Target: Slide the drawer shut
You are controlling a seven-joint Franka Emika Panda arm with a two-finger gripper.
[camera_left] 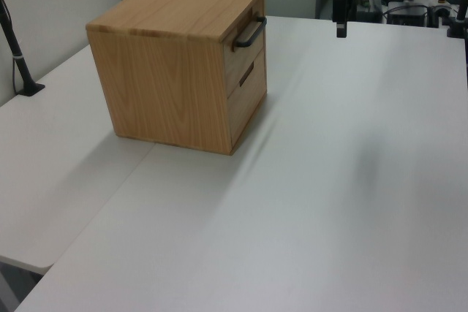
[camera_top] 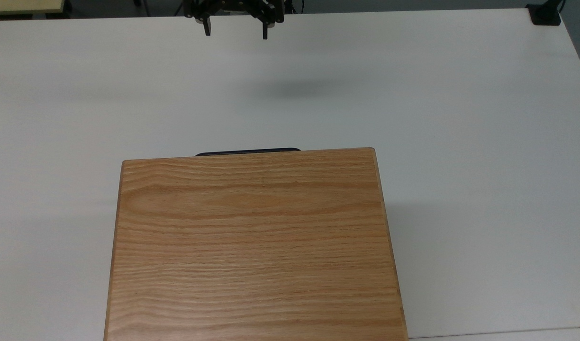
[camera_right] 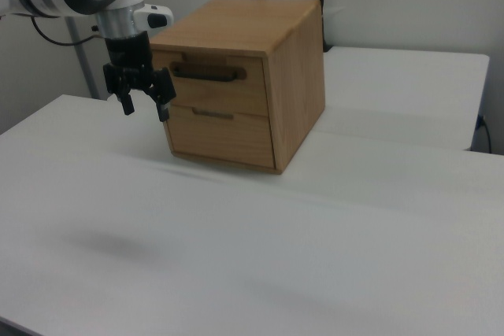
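Note:
The drawer (camera_right: 224,90) is the upper one in the oak cabinet (camera_top: 252,241), and its front panel lies flush with the cabinet's face. Its black bar handle (camera_right: 209,73) also peeks out past the cabinet's top edge in the top view as the handle (camera_top: 247,152), and sticks out on the cabinet's front in the left view as the handle (camera_left: 248,33). My gripper (camera_top: 236,29) hangs open above the table, far from the handle, near the top view's upper edge. It holds nothing. In the right view the gripper (camera_right: 144,106) hovers to the left of the cabinet front.
A second drawer (camera_right: 220,135) sits below the first, also flush. The white table (camera_top: 460,142) spreads wide around the cabinet. A black clamp (camera_top: 545,14) sits at the top view's far right corner, and a black post (camera_left: 18,56) stands at the left view's left.

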